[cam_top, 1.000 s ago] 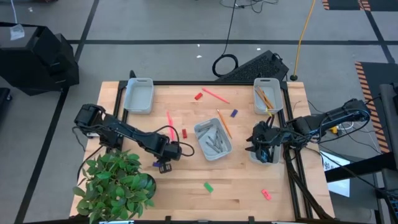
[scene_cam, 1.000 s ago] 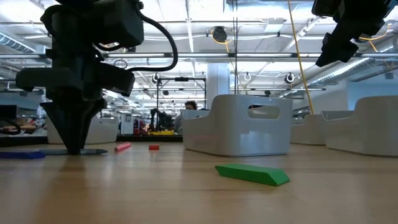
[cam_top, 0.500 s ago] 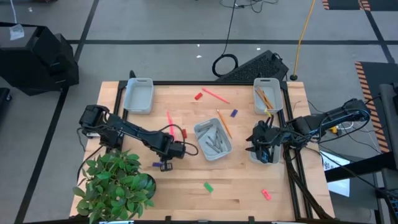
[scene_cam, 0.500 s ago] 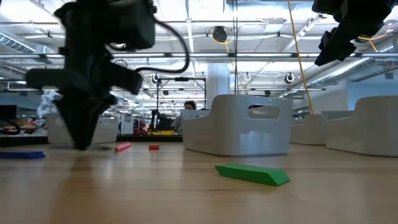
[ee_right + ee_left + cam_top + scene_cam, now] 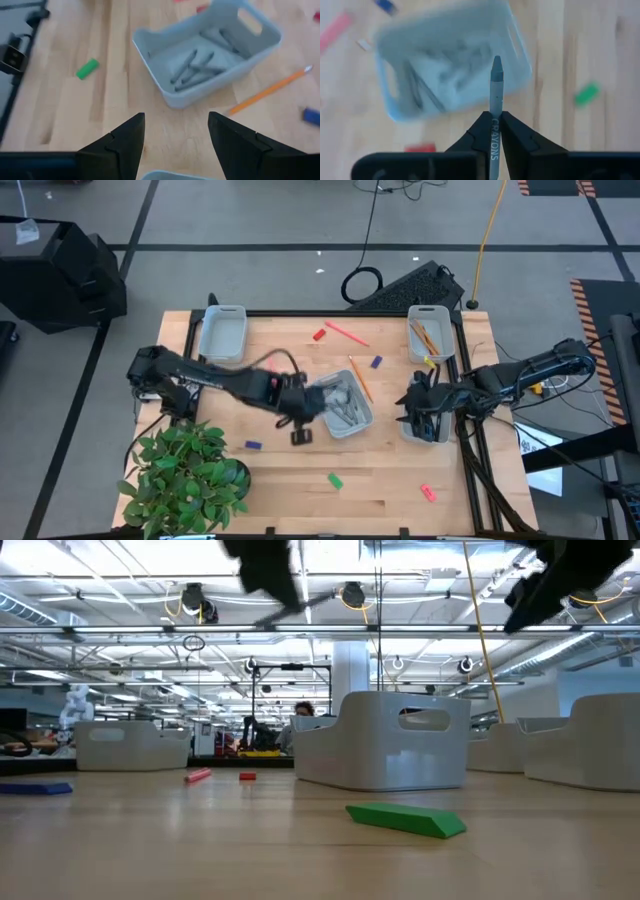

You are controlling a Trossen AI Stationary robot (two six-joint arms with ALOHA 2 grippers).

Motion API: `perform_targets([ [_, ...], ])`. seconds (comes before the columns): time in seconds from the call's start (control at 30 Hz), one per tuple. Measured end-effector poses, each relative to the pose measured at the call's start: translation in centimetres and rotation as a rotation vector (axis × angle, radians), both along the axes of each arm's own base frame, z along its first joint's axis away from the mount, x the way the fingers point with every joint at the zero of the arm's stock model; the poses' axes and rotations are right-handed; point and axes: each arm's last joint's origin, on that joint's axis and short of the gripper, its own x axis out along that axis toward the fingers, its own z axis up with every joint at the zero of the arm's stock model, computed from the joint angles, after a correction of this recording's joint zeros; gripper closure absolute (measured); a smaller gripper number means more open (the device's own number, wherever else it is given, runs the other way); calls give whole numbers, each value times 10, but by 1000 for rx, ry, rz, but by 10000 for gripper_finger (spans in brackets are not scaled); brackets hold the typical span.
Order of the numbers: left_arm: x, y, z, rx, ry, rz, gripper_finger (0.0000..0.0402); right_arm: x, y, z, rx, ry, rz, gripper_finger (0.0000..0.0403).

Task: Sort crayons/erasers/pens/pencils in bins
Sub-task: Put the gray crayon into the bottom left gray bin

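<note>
One grey crayon [image 5: 495,95] sits pinched in the left gripper [image 5: 492,131] just beside the middle bin [image 5: 341,404] of crayons – next comes a release over it – while the right gripper [image 5: 176,132] waits nearby, fingers spread.

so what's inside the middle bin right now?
The middle bin holds several loose grey crayons, lying flat and partly overlapping; an exact count is unclear. Nothing else shows inside. The left gripper holds one more crayon above its edge, not yet dropped.
</note>
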Motion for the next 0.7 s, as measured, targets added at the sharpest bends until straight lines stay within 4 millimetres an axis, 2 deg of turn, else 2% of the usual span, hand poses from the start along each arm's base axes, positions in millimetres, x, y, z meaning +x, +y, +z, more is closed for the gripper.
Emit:
perform_targets([
  [0.2,12,37,62,77,-202,40,372,-1,1,37,-82,28,68,190],
  [0.33,26,61,75,143,-283,48,372,7,3,56,-119,72,65,190],
  [0.47,58,72,63,173,-231,-28,373,20,8,70,-140,107,83,190],
  [0.6,89,71,28,197,-75,-158,373,25,9,77,-170,123,109,190],
  [0.7,99,67,2,191,66,-240,373,23,9,80,-150,125,86,190],
])
